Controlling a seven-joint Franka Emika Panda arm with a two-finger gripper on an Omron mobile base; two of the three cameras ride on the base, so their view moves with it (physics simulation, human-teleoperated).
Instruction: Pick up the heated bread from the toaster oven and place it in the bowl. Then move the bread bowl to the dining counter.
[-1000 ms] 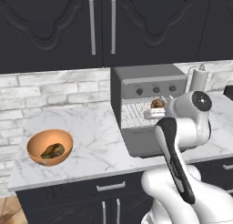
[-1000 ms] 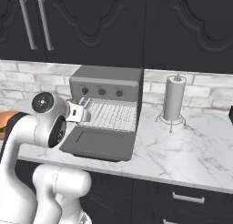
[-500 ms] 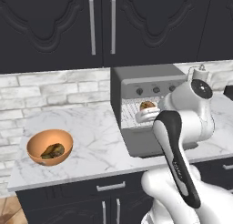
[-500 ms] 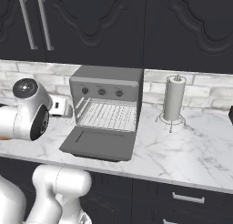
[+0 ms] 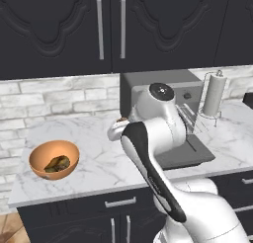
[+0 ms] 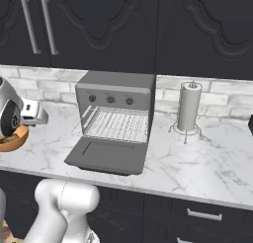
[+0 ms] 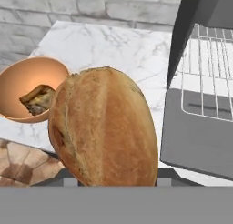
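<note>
We have the marble table [image 5: 94, 163] under us, the toaster oven [image 6: 116, 119] with its door dropped and its wire rack bare off to the right of the fingers [image 5: 118, 124] as the hand looks, and the bowl [image 5: 54, 159] ahead and to the left of them. The heated bread [image 7: 103, 127] sits right at the fingers, its long axis running away from the hand, tilted a little. We judge the fingers clamped on it, though the loaf hides the tips, so the grip itself is not plain to us. From the hand view the bowl lies beyond the loaf's left shoulder, well apart, with a darker bread piece [image 7: 38, 99] already inside. Our coming move turns on that: carry left and forward until the loaf hangs over the bowl's rim, then lower
</note>
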